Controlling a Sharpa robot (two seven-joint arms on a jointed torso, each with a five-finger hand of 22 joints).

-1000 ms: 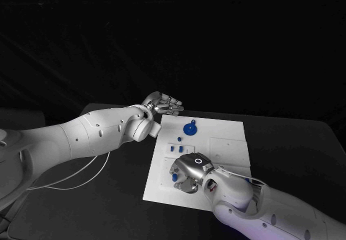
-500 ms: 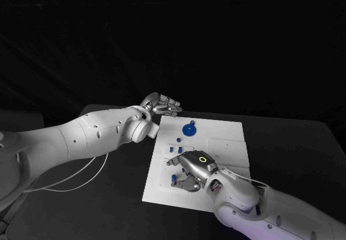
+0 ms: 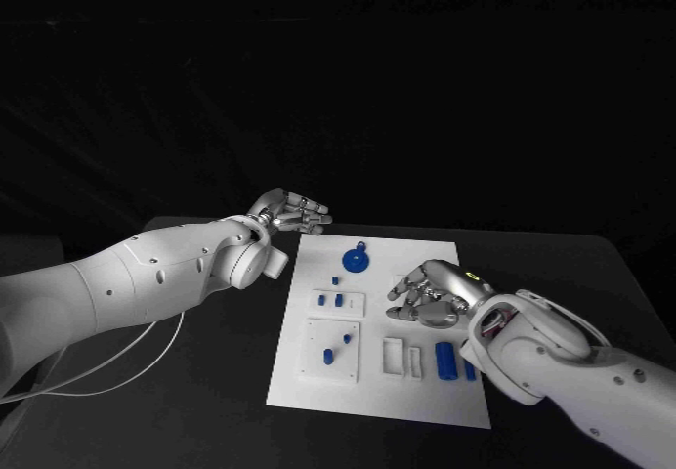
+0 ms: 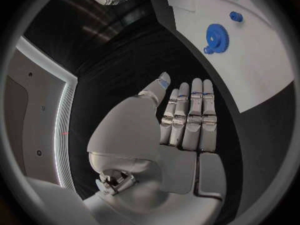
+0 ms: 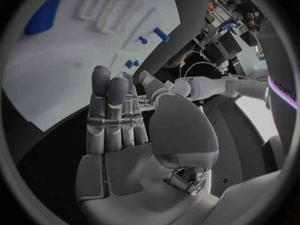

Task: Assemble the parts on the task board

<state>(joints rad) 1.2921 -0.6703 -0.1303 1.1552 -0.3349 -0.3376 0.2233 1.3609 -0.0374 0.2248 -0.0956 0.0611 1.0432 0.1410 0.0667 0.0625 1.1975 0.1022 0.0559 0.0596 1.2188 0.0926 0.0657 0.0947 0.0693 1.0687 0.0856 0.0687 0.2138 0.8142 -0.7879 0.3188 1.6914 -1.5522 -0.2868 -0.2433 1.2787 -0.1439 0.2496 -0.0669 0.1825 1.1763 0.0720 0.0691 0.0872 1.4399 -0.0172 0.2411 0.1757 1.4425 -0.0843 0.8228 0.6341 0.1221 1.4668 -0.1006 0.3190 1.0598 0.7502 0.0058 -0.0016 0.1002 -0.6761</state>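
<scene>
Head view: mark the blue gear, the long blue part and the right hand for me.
blue gear (image 3: 357, 260), head view, centre of the disc.
long blue part (image 3: 445, 361), head view, middle of its length.
right hand (image 3: 434, 291), head view, back of the hand.

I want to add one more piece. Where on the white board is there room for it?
The task board has bare room along its near edge, and at its far right corner beyond the right hand. It is crowded down the left side, from the blue gear to the small blue pieces.
</scene>
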